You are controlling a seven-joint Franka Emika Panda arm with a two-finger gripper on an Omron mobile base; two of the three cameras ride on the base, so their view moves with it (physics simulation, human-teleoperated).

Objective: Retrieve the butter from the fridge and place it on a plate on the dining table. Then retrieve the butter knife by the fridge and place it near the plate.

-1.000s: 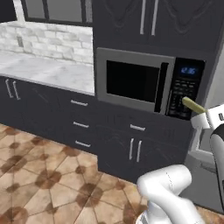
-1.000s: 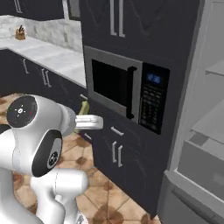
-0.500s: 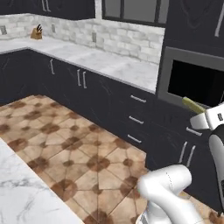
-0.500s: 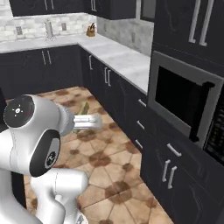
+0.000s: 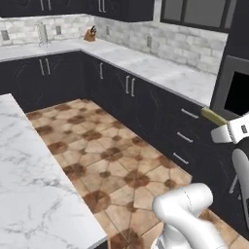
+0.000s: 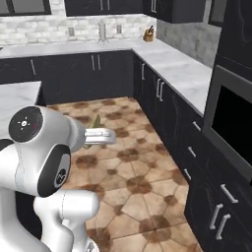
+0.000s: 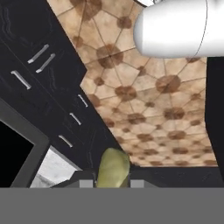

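The brown tiled floor (image 5: 102, 160) lies wide open, with dark cabinets (image 5: 146, 107) on one side and the marble surface (image 5: 29, 175) on the other.

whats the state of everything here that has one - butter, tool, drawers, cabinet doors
butter: held, off any surface, one end sticking out past the tool
tool: shut on the butter
drawers: closed
cabinet doors: closed
dining table: the corner in view is bare

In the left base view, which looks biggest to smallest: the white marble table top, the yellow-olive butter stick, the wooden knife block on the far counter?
1. White marble dining table, though it is nearest the camera.
2. Yellow-olive butter stick.
3. Far wooden knife block.
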